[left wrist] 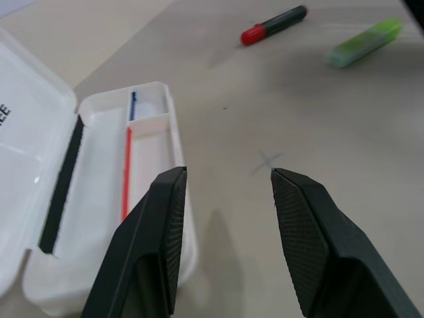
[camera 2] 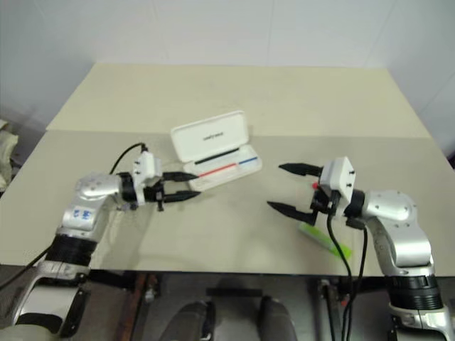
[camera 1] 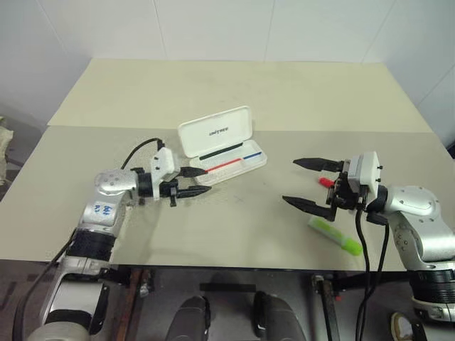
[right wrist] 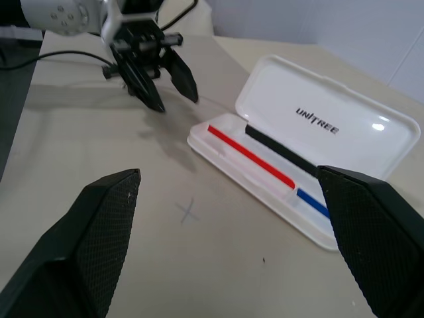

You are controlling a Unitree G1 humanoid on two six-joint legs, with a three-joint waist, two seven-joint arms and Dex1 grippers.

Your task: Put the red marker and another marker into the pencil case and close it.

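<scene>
Case: white hard-plastic hinged pencil case (camera 1: 226, 150), lid up, my landmark.
Left gripper (camera 1: 192, 182): parted, empty, beside its near end.
Right gripper (camera 1: 310, 185): spread wide, empty; I wouldn't drop squarely over the black-barrelled red-capped marker (left wrist: 273, 24) beyond the case.

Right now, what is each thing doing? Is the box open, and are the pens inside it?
pencil case: open, lid tipped back, no markers inside.
red marker: capped, lying on the table, outside the case.
green highlighter: capped, lying on the table, outside the case.
left gripper: partly open, empty, near the case's end.
right gripper: wide open, empty, near the markers.
</scene>
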